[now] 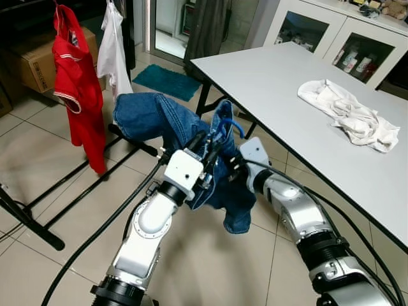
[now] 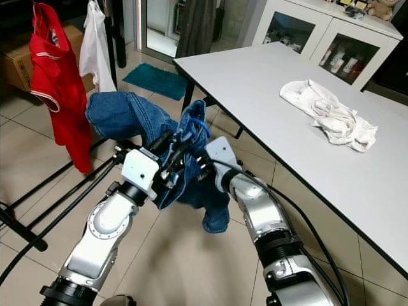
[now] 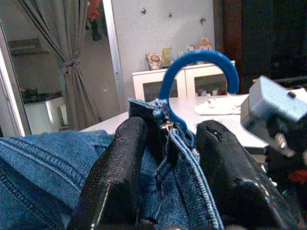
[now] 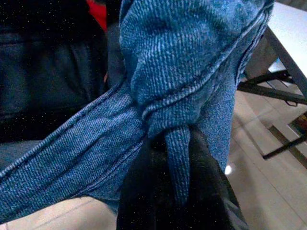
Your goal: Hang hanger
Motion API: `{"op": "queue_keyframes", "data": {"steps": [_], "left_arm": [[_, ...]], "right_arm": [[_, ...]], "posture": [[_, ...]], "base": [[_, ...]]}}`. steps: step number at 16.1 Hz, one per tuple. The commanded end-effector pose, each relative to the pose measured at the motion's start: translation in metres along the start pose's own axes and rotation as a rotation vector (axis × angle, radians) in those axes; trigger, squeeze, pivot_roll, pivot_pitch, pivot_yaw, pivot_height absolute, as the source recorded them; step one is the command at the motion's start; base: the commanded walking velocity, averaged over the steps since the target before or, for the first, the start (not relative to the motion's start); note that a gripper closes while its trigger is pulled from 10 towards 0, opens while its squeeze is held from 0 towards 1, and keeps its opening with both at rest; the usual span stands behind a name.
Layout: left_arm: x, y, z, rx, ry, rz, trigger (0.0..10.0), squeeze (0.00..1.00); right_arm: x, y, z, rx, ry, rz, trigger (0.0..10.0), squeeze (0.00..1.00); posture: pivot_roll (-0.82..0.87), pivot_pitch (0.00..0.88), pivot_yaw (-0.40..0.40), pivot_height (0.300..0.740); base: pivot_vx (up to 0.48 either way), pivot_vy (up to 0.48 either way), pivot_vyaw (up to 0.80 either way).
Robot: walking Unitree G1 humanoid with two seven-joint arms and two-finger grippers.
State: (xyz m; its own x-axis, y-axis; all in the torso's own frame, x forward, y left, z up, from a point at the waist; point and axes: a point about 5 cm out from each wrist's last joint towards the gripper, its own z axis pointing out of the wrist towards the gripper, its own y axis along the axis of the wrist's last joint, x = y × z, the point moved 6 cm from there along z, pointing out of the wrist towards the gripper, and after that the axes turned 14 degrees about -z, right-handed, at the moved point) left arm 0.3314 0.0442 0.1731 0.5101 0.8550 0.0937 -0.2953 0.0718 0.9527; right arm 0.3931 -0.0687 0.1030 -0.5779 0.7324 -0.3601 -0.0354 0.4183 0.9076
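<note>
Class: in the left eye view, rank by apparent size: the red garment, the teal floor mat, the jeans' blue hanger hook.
1. Red garment
2. Teal floor mat, lying farther from the camera
3. Blue hanger hook

Coarse blue denim jeans (image 1: 191, 137), glossy blue plastic hanger (image 3: 199, 72), matt white table (image 1: 299, 95), crumpled white cloth (image 1: 347, 115), shiny floor tiles (image 1: 191, 268)
</note>
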Motion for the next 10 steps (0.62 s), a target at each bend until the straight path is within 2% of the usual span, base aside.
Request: {"op": "queue_keyframes", "data": {"steps": [1, 5, 8, 10], "left_arm": [[-0.006, -0.002, 0.000, 0.002, -0.014, 0.002, 10.0, 0.00], [-0.005, -0.003, -0.003, 0.003, -0.024, 0.059, 10.0, 0.00], [0.000, 0.011, 0.000, -0.056, -0.016, 0.154, 10.0, 0.00], [0.025, 0.027, 0.001, -0.091, 0.047, 0.202, 10.0, 0.00]], "right_arm": [[-0.012, 0.010, -0.004, -0.060, -0.041, 0.024, 0.0, 0.00], [-0.010, 0.020, -0.004, -0.116, -0.046, 0.069, 0.0, 0.00], [-0.005, 0.014, -0.005, -0.105, -0.018, 0.002, 0.0, 0.00], [-0.003, 0.011, -0.009, -0.103, -0.004, -0.023, 0.0, 0.00]], "posture": [[0.17, 0.079, -0.178, 0.740], [0.17, 0.076, -0.175, 0.740], [0.18, 0.069, -0.179, 0.740], [0.18, 0.068, -0.183, 0.740]], "base": [[0.000, 0.000, 0.00], [0.000, 0.000, 0.00], [0.000, 0.000, 0.00], [0.000, 0.000, 0.00]]}}
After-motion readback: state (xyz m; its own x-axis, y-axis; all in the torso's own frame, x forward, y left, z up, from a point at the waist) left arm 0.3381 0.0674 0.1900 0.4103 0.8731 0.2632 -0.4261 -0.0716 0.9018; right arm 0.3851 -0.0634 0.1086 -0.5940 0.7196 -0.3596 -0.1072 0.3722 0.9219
